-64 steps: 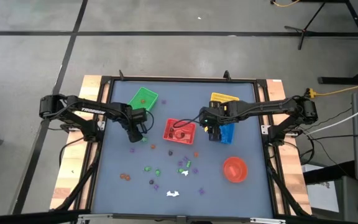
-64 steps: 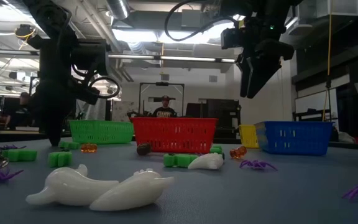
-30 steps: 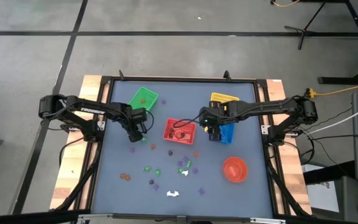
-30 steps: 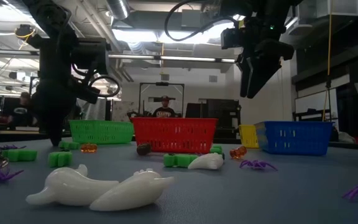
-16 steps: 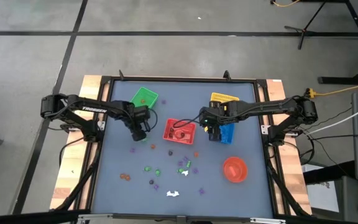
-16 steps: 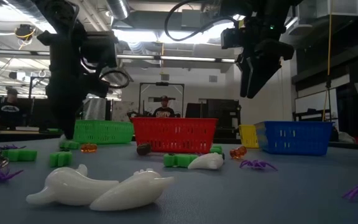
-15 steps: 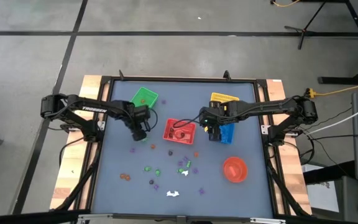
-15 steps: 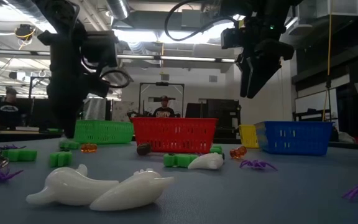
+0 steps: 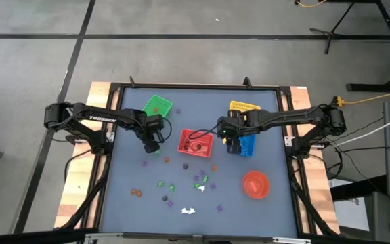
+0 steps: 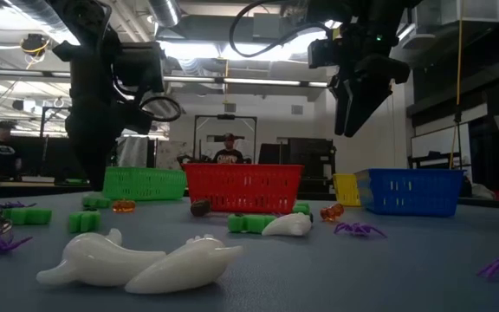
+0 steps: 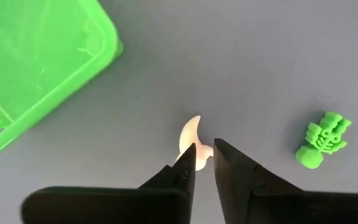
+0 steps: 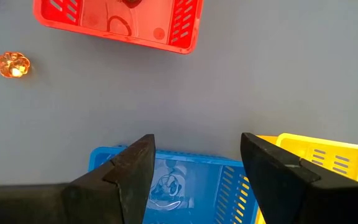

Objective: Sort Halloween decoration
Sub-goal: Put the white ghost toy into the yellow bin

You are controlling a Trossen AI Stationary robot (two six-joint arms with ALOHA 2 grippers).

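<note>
Though tiny and surely light, the white trinket (image 11: 191,138) looked hard and slick; lying under the left gripper (image 11: 204,163) near the green basket (image 11: 36,68), it wanted gripping mid-body. The right gripper (image 12: 193,163) hung with jaws open above the blue basket (image 12: 173,177).

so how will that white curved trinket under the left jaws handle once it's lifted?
The white curved trinket looks like smooth, rigid moulded plastic, so probably stiff and light. If the left gripper pinches only one end, it may pivot or slip out. Its tapered, curved shape would likely rock if dropped.
</note>
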